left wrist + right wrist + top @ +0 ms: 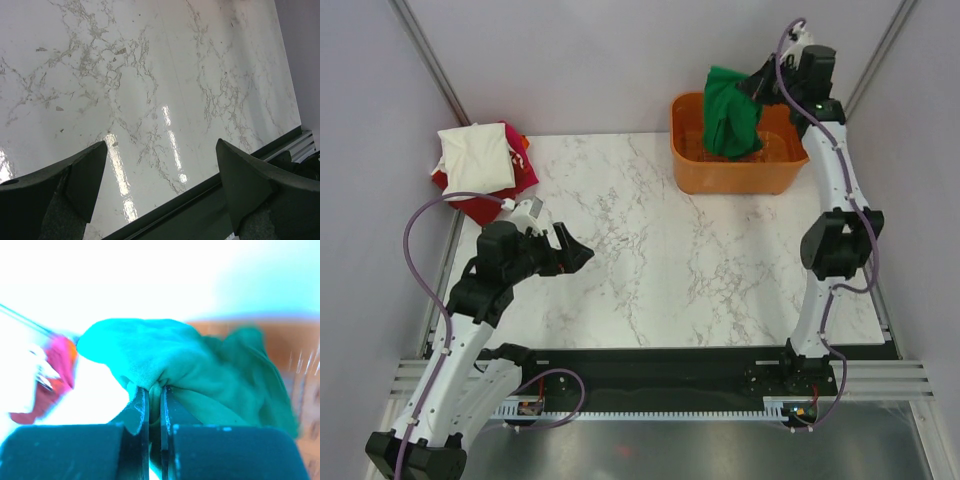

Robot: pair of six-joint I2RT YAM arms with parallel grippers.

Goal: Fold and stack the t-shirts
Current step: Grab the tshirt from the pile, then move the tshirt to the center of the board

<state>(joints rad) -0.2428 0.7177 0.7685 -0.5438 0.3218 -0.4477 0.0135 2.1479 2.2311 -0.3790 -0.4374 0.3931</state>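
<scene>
A bright green t-shirt (pixel 728 112) hangs bunched above the orange basket (pixel 735 170) at the back right, its lower end still inside. My right gripper (pixel 757 87) is shut on its upper edge; in the right wrist view a fold of the green t-shirt (pixel 165 360) is pinched between the fingers (pixel 141 407). At the back left lies a pile of folded t-shirts: a cream-white one (pixel 475 158) on top of a red one (pixel 480 200), with a bit of orange (pixel 523 143) showing. My left gripper (pixel 578 252) hovers open over the marble table (pixel 650 250), holding nothing.
The left wrist view shows only the marble surface (pixel 150 90) and the table's dark front edge (pixel 200 205) between the wide-apart fingers (pixel 85 175). A metal frame rail (pixel 620 380) runs along the near side. Grey walls close in the back and sides.
</scene>
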